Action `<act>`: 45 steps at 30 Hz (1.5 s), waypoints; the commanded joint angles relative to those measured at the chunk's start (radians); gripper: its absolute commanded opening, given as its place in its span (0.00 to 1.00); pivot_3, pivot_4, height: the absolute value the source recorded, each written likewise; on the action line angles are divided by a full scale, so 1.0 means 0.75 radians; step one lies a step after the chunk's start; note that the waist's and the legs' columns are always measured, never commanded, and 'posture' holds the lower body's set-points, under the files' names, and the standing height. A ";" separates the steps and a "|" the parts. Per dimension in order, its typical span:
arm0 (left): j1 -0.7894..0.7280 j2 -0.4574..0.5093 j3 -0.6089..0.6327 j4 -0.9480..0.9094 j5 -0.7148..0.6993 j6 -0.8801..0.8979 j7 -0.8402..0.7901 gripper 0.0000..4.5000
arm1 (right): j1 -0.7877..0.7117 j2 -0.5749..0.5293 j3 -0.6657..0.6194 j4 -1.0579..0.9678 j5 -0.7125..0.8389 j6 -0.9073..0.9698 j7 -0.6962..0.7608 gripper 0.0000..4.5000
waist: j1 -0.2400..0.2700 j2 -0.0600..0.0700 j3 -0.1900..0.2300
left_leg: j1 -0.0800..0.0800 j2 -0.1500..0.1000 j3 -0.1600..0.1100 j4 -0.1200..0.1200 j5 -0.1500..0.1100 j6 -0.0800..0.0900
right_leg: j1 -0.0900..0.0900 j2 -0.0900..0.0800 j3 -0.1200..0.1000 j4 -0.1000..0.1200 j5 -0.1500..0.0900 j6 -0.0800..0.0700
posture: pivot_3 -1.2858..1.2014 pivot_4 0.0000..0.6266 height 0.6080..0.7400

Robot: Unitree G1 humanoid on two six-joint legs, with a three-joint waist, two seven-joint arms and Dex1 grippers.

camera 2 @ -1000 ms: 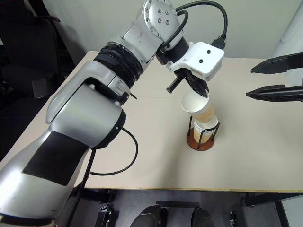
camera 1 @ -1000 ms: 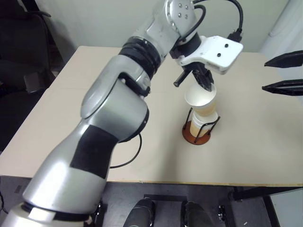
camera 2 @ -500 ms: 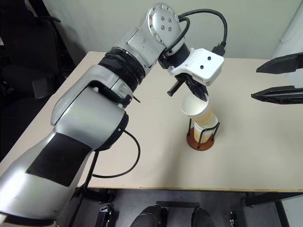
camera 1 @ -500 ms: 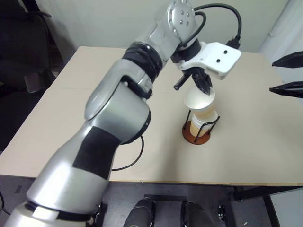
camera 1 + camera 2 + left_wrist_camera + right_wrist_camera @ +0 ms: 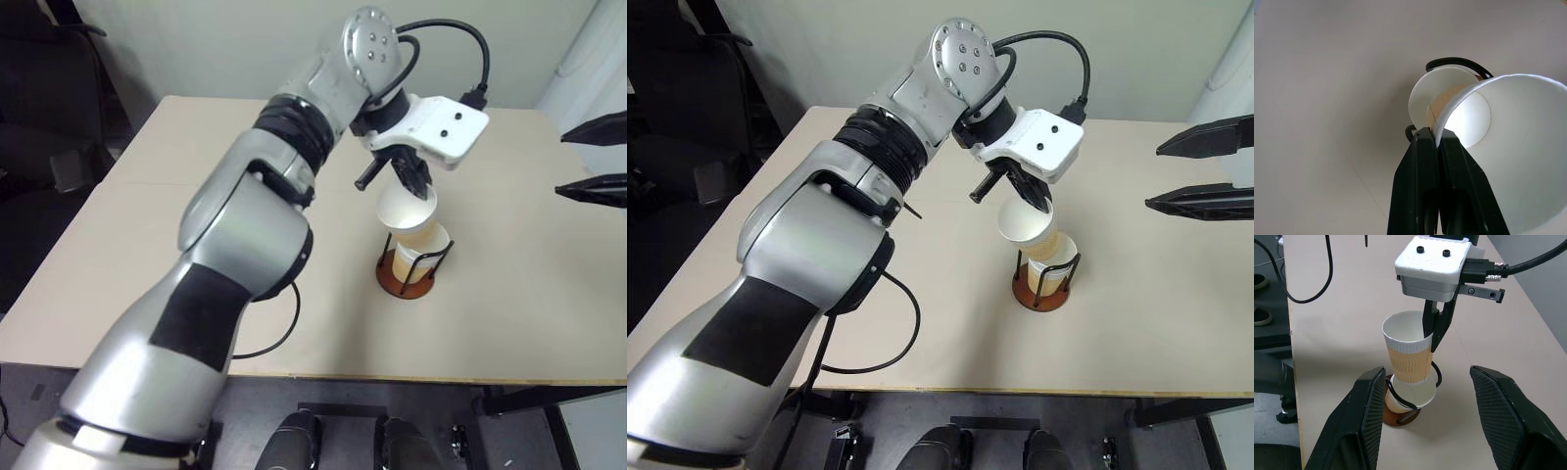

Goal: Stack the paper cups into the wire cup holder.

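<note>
pinching the rim of a paper cup, the left jaws stay shut on its wall, one finger inside and one out. over the last second the cup has sunk slightly and now noses into the cup already sitting in the wire holder on the bench; nesting looks only just begun, release not yet. the right jaws hang open and empty, well apart.

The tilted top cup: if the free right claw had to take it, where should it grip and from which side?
Probably the ribbed tan wall of the top cup, below its rim, coming from the side away from the left claw, which pinches the rim; the wall there is bare.
</note>
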 commanded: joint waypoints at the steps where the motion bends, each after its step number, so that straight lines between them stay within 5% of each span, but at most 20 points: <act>1: -0.025 -0.010 0.057 -0.012 0.016 -0.006 -0.036 0.01 | -0.011 -0.026 -0.070 -0.001 0.016 -0.015 -0.012 0.61 | 0.000 0.000 0.000 | 0.000 0.000 0.000 0.000 0.000 0.000 | 0.000 0.000 0.000 0.000 0.000 0.000 | 0.52 0.24 1.00; 45: 0.025 -0.093 0.129 0.002 0.194 -0.007 0.148 0.01 | 0.076 -0.029 -0.129 -0.018 0.020 -0.013 -0.039 0.61 | 0.000 0.000 0.000 | 0.001 0.000 0.001 0.002 0.000 0.002 | 0.001 0.000 0.000 0.001 0.001 0.001 | 0.52 0.24 1.00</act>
